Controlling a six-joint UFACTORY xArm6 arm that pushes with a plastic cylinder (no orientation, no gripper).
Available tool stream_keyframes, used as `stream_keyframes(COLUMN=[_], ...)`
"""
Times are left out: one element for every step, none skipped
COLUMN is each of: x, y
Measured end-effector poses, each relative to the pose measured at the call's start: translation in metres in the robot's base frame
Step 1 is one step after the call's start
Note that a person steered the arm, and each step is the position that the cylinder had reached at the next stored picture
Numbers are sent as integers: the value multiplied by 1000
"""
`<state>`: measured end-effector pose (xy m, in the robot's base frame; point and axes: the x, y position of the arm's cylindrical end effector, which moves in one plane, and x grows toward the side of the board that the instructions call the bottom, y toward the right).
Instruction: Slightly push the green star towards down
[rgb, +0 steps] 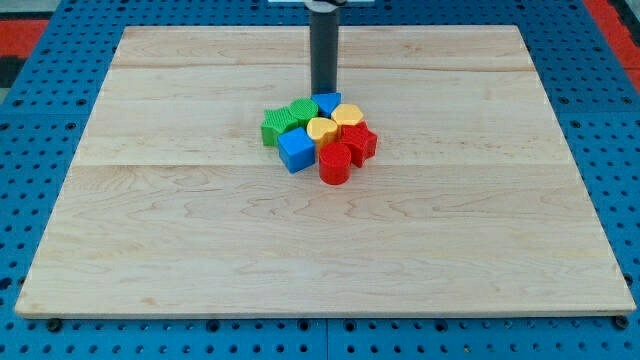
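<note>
Tip: my tip (323, 93), the dark rod's end with no claw to part or clamp, is resting toward the wooden bench's (200, 250) top edge.
Green star: the green star-shaped block (303, 112) is lying just left of and below my tip, a short way off, within the mid-bench cluster.

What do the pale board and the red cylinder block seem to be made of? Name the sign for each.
Pale board: looks like wood with a matt finish; grain lines and plank seams show. Red cylinder block: probably painted wood or plastic; the even colour leaves it open.
</note>
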<state>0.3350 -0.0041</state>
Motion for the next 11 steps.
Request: stream_keyframes(x=[6,-10,-27,-4,22,28,42,67,82,100,101], y=[-5,-26,-90,-132,-136,-101,-84,-88,-89,-108,-137])
